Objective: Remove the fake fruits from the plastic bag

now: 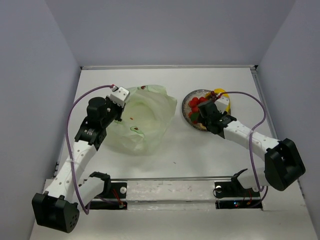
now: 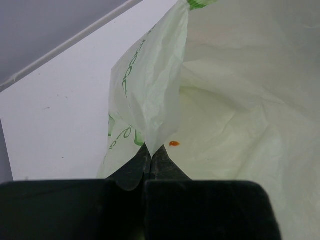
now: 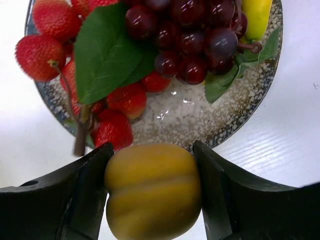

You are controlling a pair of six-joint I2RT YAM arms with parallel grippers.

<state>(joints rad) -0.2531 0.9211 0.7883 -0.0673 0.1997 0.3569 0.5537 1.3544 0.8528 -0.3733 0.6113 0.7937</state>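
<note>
Your left gripper clenches the plastic bag — lower centre | your right gripper grasps the round fruit — frame bottom

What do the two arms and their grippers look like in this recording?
Both arms have white links with black joint housings: left arm, right arm. A purple cable loops along each. The left gripper and right gripper have matte black fingers.

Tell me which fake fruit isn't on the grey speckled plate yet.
The yellow-orange round plastic fruit, held in the right gripper; the red berries, purple grapes and yellow banana lie on the plate.
</note>
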